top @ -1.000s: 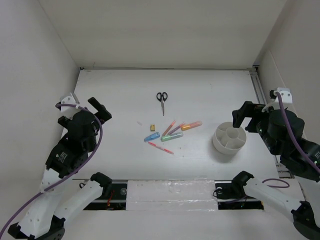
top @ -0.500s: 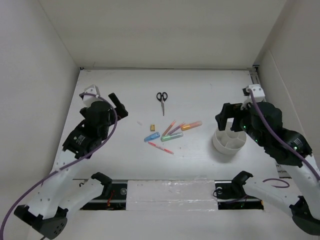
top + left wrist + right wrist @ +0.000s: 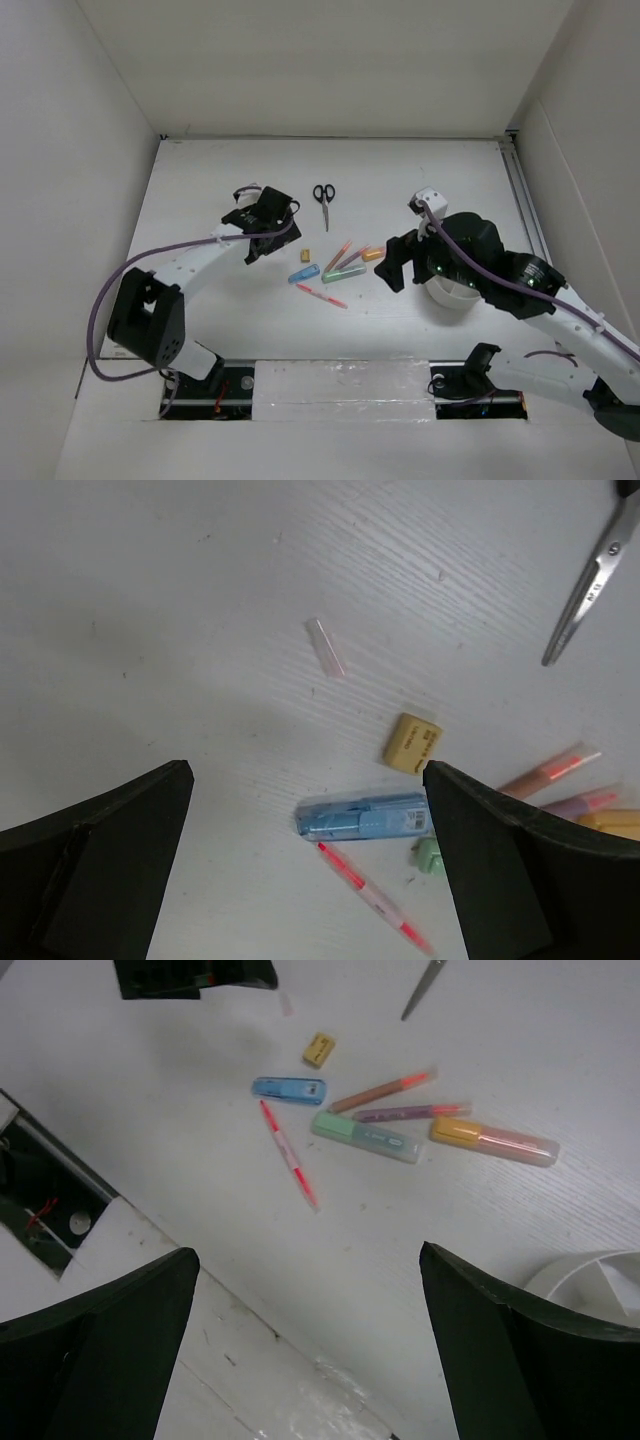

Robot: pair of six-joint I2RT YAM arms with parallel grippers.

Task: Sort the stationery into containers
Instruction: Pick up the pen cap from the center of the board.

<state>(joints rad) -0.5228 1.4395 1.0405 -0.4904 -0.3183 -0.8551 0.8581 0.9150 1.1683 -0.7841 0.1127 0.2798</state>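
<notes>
left gripper (image 3: 258, 243): spread, empty, newly swung in from the left side of the white table (image 3: 200, 180) to near small yellow block (image 3: 306, 254) and stubby blue marker (image 3: 304, 273) | right gripper (image 3: 393, 265): spread, empty, advanced past round white divided plastic cup (image 3: 447, 296) toward stubby orange marker (image 3: 378, 254) | nothing sorted yet; first picks likely next

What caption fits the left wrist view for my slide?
Open left fingers hover above the blue marker, yellow block, red pen and scissors on the table.
</notes>
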